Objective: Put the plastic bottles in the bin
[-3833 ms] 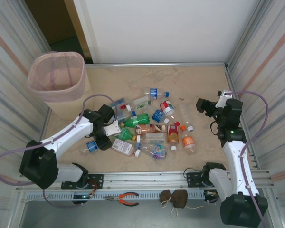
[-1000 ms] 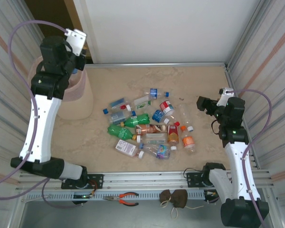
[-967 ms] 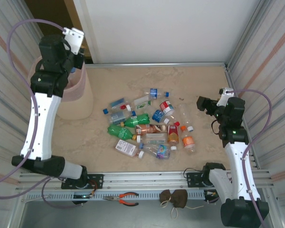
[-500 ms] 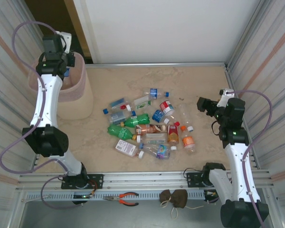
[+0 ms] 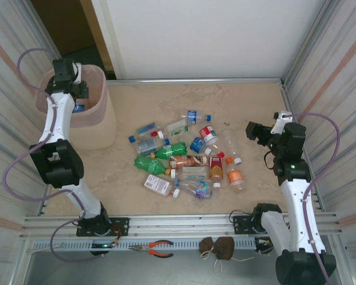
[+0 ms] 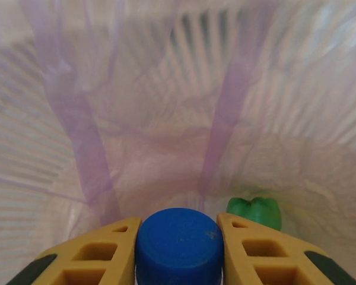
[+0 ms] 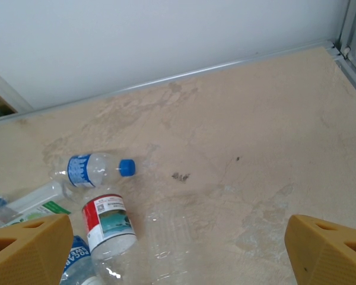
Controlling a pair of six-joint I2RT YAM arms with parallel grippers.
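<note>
— Where is the blue-capped bottle (image 6: 179, 237) now?

— It is inside the bin (image 5: 101, 95), at the upper left of the overhead frame. Some seconds ago it was low on the table (image 5: 243, 101), at the left edge of the pile. The left arm has lifted it and carried it over the rim, and now it has gone down into the opening.

— Is the bottle already free?

— Not yet. The left gripper (image 6: 178, 228) clamps it; the yellow fingers (image 6: 101, 252) touch the cap on both sides. In the left wrist view the pink wall is all around, and a green bottle (image 6: 255, 212) lies at the bottom, to the right of the cap.

— So what does this mean for the task?

— The carrying part seems finished for this bottle. Probably only the release remains, and the fall should be short.

— And the other arm?

— The right gripper (image 7: 177, 237) stays at the right side of the overhead frame, as before. Its fingers stand wide apart and hold nothing.

— How much is left?

— Many bottles (image 5: 184, 160) lie together in the middle of the table, so the task appears to be far from the end.
</note>
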